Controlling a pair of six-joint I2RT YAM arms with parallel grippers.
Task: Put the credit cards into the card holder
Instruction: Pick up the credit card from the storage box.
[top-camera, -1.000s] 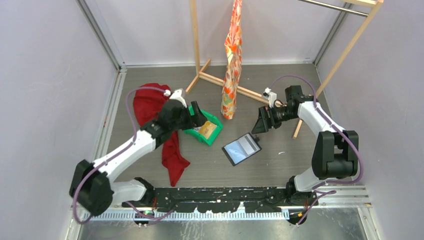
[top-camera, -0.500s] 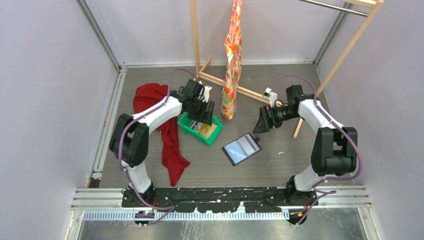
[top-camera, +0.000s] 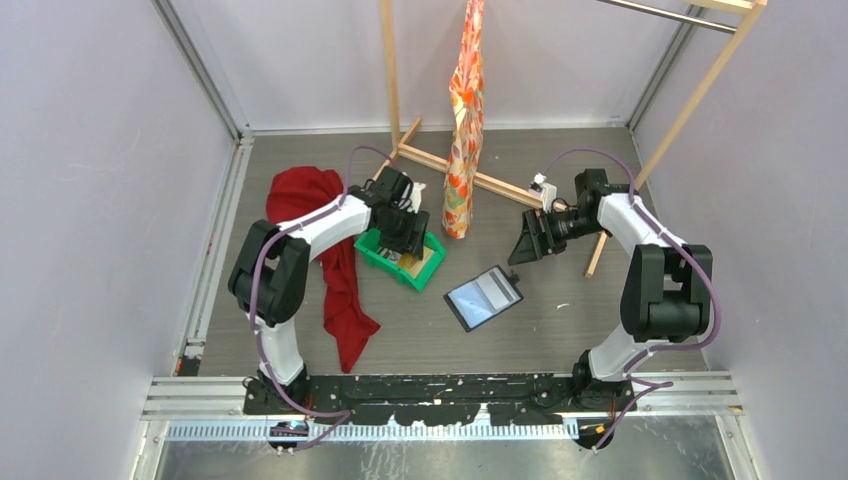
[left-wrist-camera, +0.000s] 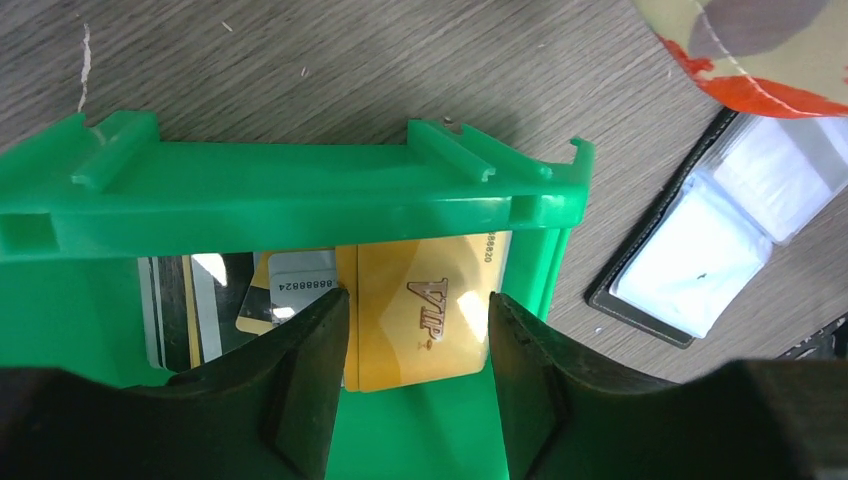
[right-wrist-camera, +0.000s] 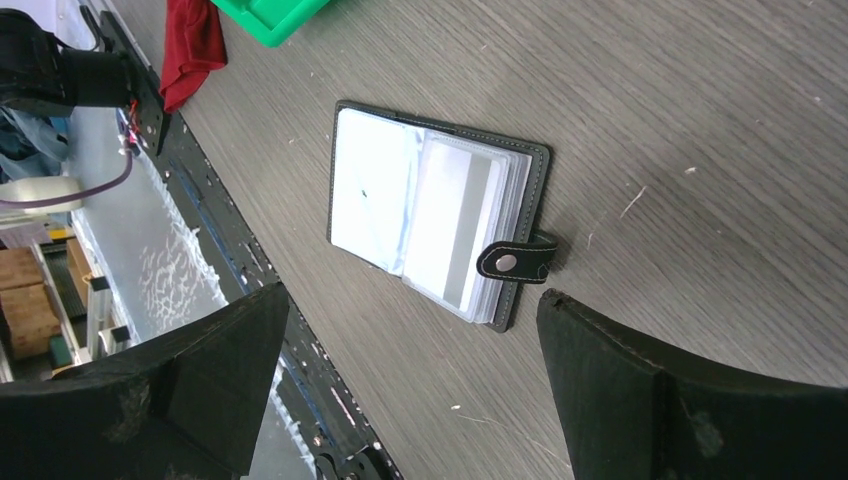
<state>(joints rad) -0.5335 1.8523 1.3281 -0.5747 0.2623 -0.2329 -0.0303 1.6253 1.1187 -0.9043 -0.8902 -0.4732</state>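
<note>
Looking down from overhead, the green plastic tray (top-camera: 385, 258) sits left of centre on the grey wood-look table (top-camera: 560, 330), right up against a red cloth (top-camera: 335, 270). The left gripper (top-camera: 408, 232) is dipped into the tray. On its wrist cam the jaws are about halfway open, with the fingers (left-wrist-camera: 310, 350) on either side of a gold "VIP" credit card (left-wrist-camera: 425, 300) lying flat at the right end of the tray. Honestly can't tell if they're actually pinching it or just touching its edges. More credit cards lie to its left, a whitish one with printed numbers (left-wrist-camera: 300, 285), a gold one and a dark striped one (left-wrist-camera: 170, 310), partly tucked under each other.

The card holder (top-camera: 483, 297) lies open just right of centre, close beside the tray, with clear sleeves showing and its snap tab (right-wrist-camera: 512, 262) sticking out. The right gripper (top-camera: 524, 247) hangs above it, up and to the right, jaws spread wide with nothing in them.
</note>
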